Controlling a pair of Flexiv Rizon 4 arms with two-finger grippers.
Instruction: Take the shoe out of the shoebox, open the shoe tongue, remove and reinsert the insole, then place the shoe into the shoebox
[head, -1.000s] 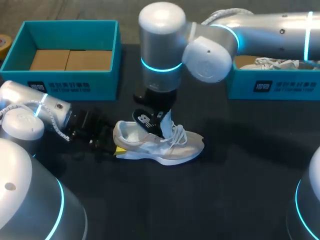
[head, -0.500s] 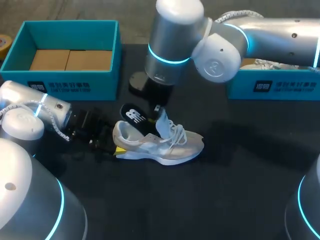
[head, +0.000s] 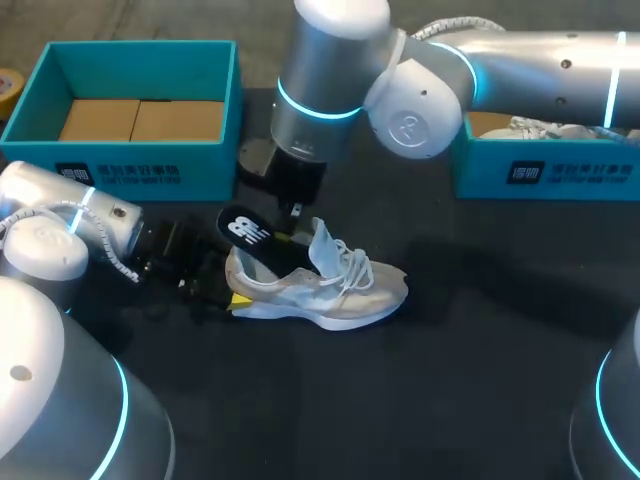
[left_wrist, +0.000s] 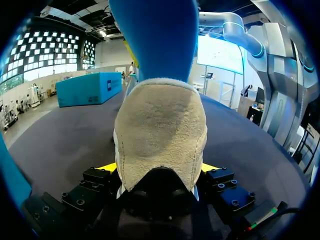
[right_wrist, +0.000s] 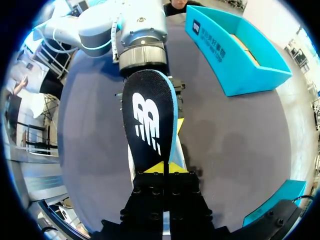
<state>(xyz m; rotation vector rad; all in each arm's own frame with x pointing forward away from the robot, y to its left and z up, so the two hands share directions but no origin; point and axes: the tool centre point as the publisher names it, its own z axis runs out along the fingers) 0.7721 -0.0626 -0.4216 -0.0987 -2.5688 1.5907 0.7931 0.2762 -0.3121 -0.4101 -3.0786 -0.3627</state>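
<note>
Shoe (head: 330, 290) unboxed, heel (left_wrist: 160, 135) clamped in my left gripper (left_wrist: 159, 169), my right gripper (right_wrist: 163, 167) pinches the insole (right_wrist: 147, 120) mostly out; reinserting, reboxing remain.

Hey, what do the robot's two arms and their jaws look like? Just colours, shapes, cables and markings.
Both the left arm and the right arm are rounded silver tubes with white joint caps and glowing cyan rings. A white cable loops along each near the wrist. The jaws are black and blocky, studded with small screws, and end in bright yellow tips.
</note>
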